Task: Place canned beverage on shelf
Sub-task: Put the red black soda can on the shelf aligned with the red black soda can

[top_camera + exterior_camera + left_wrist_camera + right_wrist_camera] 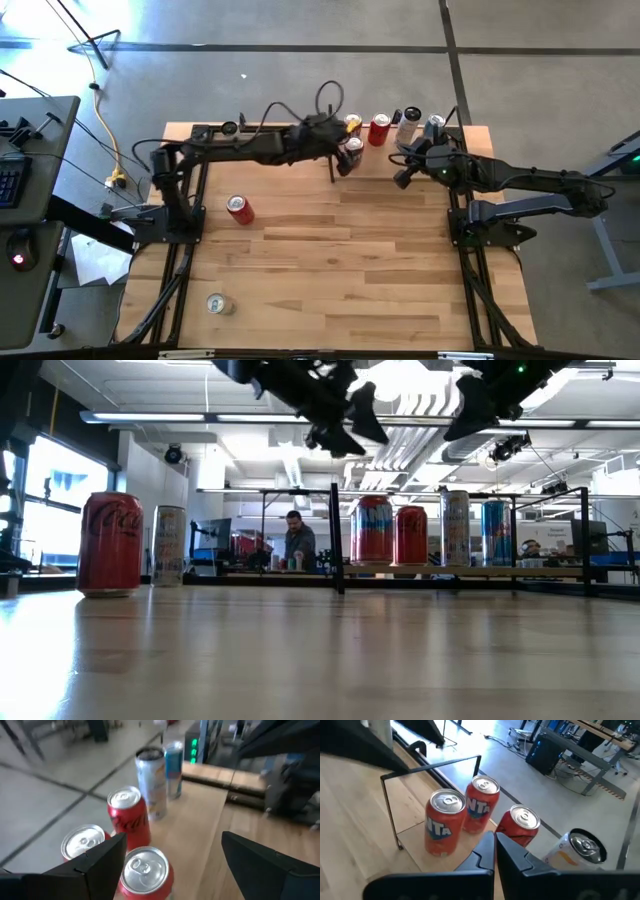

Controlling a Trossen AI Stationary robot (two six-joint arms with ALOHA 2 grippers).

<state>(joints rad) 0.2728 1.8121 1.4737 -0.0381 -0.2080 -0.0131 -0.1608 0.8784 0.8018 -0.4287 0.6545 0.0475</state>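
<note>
Can (353, 150) stands upright on the shelf (395, 148), upper centre of the high view, long axis vertical, in front of another can at the left end of the row w/ 3 more cans toward the right. My left gripper (345, 158) sits right over it, jaws spread wide, nothing held; in my wrist view the can top (144, 868) shows betw. my fingers (100, 862). Looks placed, I'd say; clean exit is straight up. Right gripper (404, 176) is closed, empty, parked upper right, farther off.
</note>
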